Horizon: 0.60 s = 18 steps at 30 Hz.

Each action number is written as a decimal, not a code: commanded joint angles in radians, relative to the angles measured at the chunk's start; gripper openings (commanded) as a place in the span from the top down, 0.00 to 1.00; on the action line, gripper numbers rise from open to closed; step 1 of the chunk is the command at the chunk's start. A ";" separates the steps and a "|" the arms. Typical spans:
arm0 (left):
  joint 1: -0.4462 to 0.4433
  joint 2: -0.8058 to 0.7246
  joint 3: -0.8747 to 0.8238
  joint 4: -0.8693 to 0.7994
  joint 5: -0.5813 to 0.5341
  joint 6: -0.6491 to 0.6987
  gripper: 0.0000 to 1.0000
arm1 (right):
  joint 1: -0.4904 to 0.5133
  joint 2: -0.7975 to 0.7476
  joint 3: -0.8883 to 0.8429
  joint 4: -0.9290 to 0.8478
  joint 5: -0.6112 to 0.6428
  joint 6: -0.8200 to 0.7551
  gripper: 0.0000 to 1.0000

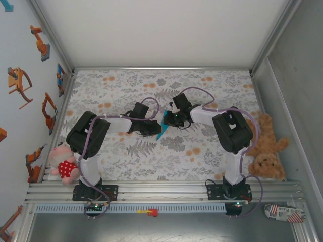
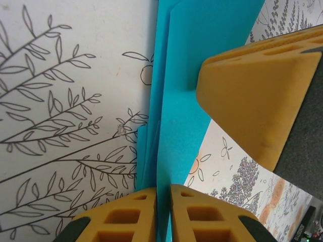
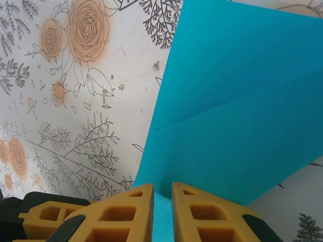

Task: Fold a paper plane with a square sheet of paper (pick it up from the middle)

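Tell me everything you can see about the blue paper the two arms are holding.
The blue paper is thin, plain bright turquoise, folded into layers with a slanting crease across it. It is held roughly on edge over the middle of the floral tablecloth, with a sharp corner pointing toward the cloth's near side. The left gripper and the right gripper each clamp an edge of it.

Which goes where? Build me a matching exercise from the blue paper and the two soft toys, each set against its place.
Things:
1. folded blue paper
2. brown teddy bear
3. pink doll in a red dress

Places:
a. left edge of the table
b. mid-table, pinched in both arms' jaws
c. right edge of the table

Pairs: 1-b, 2-c, 3-a
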 commanded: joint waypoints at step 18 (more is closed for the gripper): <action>-0.003 0.044 -0.011 -0.088 -0.032 0.026 0.84 | 0.004 0.088 0.089 -0.151 0.047 -0.041 0.83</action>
